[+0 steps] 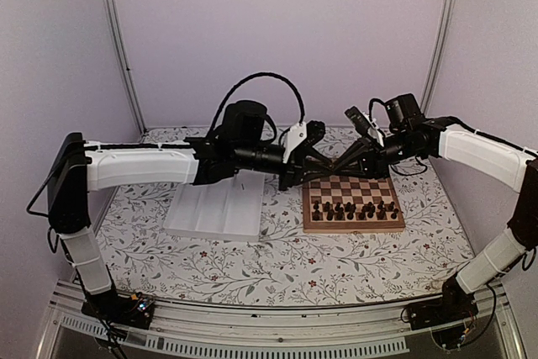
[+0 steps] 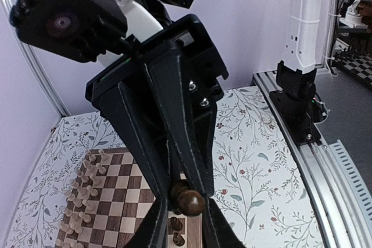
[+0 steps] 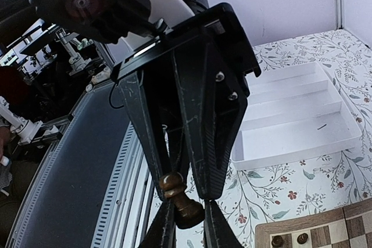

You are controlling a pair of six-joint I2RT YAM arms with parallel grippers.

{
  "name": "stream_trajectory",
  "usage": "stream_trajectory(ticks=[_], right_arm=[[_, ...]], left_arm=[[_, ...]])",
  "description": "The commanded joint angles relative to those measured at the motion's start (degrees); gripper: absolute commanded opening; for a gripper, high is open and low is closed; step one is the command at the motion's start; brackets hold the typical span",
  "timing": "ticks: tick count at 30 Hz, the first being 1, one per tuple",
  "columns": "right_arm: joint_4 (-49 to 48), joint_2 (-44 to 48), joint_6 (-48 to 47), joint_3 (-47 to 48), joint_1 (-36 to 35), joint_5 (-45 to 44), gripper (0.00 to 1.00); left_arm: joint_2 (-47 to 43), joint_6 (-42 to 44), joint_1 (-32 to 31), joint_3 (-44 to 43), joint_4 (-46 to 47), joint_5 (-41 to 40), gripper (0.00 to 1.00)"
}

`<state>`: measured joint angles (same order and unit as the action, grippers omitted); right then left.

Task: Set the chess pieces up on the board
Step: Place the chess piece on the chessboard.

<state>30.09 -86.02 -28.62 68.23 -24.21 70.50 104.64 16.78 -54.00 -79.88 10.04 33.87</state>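
Observation:
My two grippers meet tip to tip above the far left corner of the board (image 1: pixel 353 227). A dark pawn (image 2: pixel 189 201) is held between them. The left gripper (image 2: pixel 186 206) is still open around its round head. The right gripper (image 3: pixel 187 208) is shut on the base of the same pawn (image 3: pixel 181 198). From above, the left gripper (image 1: pixel 328 166) and the right gripper (image 1: pixel 345 161) hide the pawn. Dark chess pieces (image 1: pixel 353 208) stand in two rows on the board's near side. Some of these dark pieces (image 2: pixel 176 226) show below the jaws.
Pale wooden pieces (image 2: pixel 84 190) stand along the opposite side of the board (image 2: pixel 119 178). A white compartment tray (image 1: pixel 214 208) lies left of the board on the floral cloth. The same tray (image 3: pixel 296 126) shows behind the right fingers. The rail (image 2: pixel 325 166) runs along the table's near edge.

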Motion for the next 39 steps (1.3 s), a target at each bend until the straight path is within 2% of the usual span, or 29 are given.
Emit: stream_trajectory(ticks=[1, 6, 9, 11, 24, 26, 29, 31, 36, 39], right_arm=[[-0.7, 0.8, 0.1, 0.3, 0.2, 0.1, 0.16], [-0.7, 1.3, -0.4, 0.0, 0.3, -1.3, 0.16], [-0.7, 1.5, -0.5, -0.3, 0.2, -1.7, 0.16], [-0.6, 1.6, -0.6, -0.4, 0.2, -1.9, 0.16], [-0.6, 2.2, -1.3, -1.1, 0.2, -3.3, 0.17], [-0.5, 2.5, -1.6, -1.3, 0.2, -5.0, 0.24], [0.1, 4.4, -2.6, -2.0, 1.0, -12.2, 0.51], [0.5, 7.3, -4.0, -3.2, 3.9, -15.6, 0.61], [3.1, 12.7, -7.4, -4.5, 10.5, -24.5, 0.66], [2.8, 15.2, -7.6, -6.6, 12.0, -30.4, 0.67]], left_arm=[[0.8, 0.4, -0.9, -1.9, -2.3, 0.5, 0.19], [0.9, -0.1, -0.9, -2.3, -2.0, 1.1, 0.18], [0.5, -0.9, -1.1, -1.7, -0.8, 1.3, 0.28], [0.2, -1.2, -1.0, -1.2, 0.2, 1.1, 0.30], [1.8, -3.3, -1.0, -3.1, 0.3, 3.4, 0.14], [2.4, -3.8, -0.8, -3.8, 0.1, 2.7, 0.13], [4.3, -4.7, 0.0, -6.3, -2.5, -1.1, 0.13], [6.6, -5.4, 0.8, -9.3, -5.6, -3.1, 0.13], [15.3, -7.7, 2.3, -20.2, -15.4, -6.2, 0.13], [22.4, -8.1, 2.6, -27.7, -22.0, -7.7, 0.13]])
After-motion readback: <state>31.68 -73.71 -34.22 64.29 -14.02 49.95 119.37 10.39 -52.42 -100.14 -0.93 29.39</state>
